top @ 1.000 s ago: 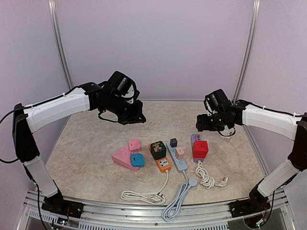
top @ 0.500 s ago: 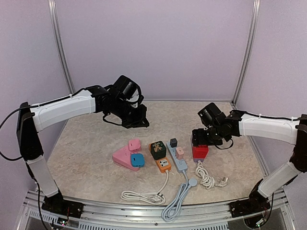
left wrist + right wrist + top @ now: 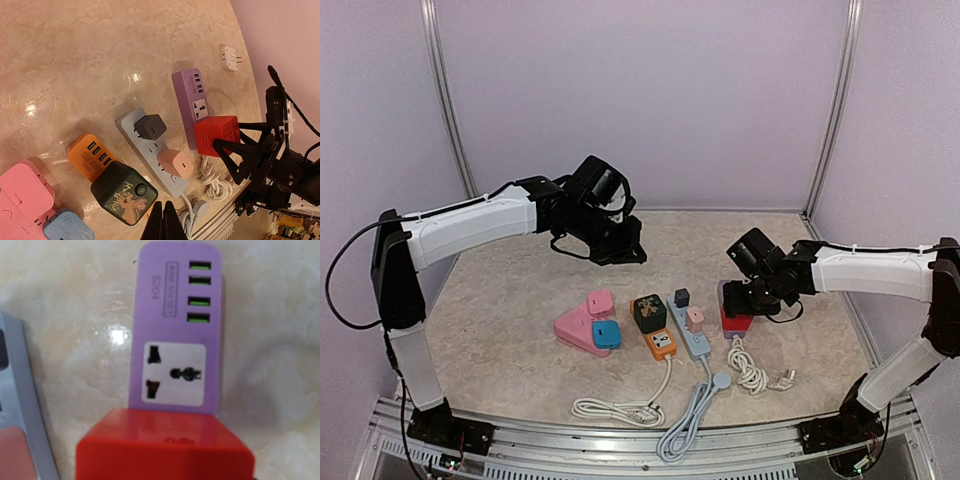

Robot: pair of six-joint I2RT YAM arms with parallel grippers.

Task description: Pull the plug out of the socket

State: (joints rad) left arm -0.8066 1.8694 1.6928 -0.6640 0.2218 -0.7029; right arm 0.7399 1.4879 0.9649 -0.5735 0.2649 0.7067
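The plug is a red cube (image 3: 165, 445) seated on the near end of a purple socket strip (image 3: 175, 315) with green USB ports. In the top view the plug (image 3: 737, 321) lies right of centre, and my right gripper (image 3: 744, 300) is down on it. From the left wrist view, the right gripper's black fingers (image 3: 235, 150) reach onto the red plug (image 3: 212, 131); whether they clamp it is unclear. The right wrist view does not show its own fingers. My left gripper (image 3: 162, 222) is shut and empty, hovering high over the sockets (image 3: 625, 250).
A blue-grey power strip (image 3: 694, 343) carries a dark grey charger (image 3: 681, 297) and a pink one (image 3: 695, 317). A dark green cube (image 3: 649, 312) sits on an orange socket (image 3: 661, 343). A pink socket (image 3: 575, 328) holds a blue plug (image 3: 606, 334). White cables (image 3: 750, 372) coil near the front.
My right gripper has dropped from mid-air down onto the red plug. The left arm has swung to the right, still shut.
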